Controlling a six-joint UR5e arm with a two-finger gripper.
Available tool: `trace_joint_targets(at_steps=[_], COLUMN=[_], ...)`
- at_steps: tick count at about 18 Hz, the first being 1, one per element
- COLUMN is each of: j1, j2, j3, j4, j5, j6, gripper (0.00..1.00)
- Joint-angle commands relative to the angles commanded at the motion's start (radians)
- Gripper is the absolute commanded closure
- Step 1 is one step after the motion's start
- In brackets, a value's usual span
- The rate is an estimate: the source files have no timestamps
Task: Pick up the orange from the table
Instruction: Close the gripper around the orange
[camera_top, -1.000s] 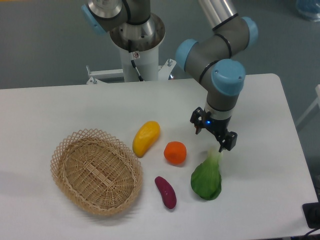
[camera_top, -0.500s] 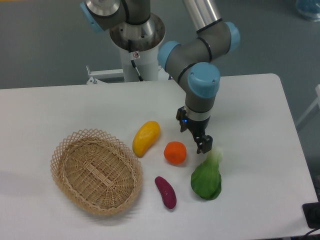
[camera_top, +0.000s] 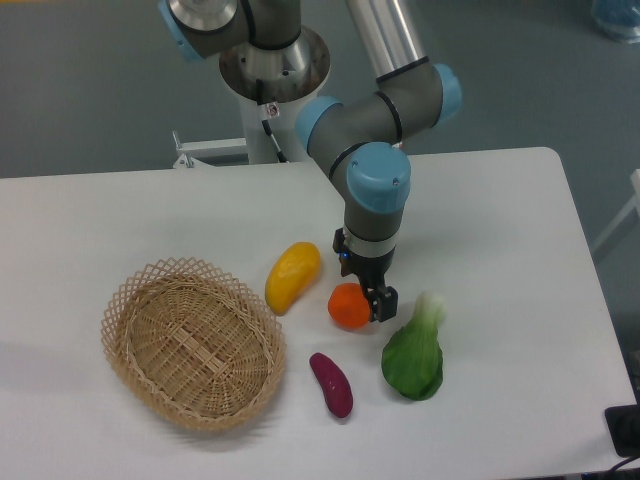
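Note:
The orange is a small round bright-orange fruit lying near the middle of the white table. My gripper hangs right over the orange's upper right side, pointing down, and partly covers it. One dark fingertip shows at the orange's right edge. From this view I cannot tell how far the jaws stand apart or whether they touch the fruit.
A yellow mango-like fruit lies just left of the orange. A green leafy vegetable lies to its right and a purple sweet potato below it. A wicker basket stands at the left.
The arm has swung left from above the green vegetable's stalk to over the orange. The fruits, vegetable and basket have not moved.

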Motion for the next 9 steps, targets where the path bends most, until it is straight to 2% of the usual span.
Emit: trace_joint_targets(at_steps=[5,9], j1=[-0.011,-0.012], j2=[-0.006,-0.012], j3=[-0.006,-0.038], j4=[0.0,0.017], j5=[0.002,0.005], j6=[0.017,0.04], gripper=[0.0,0.01])
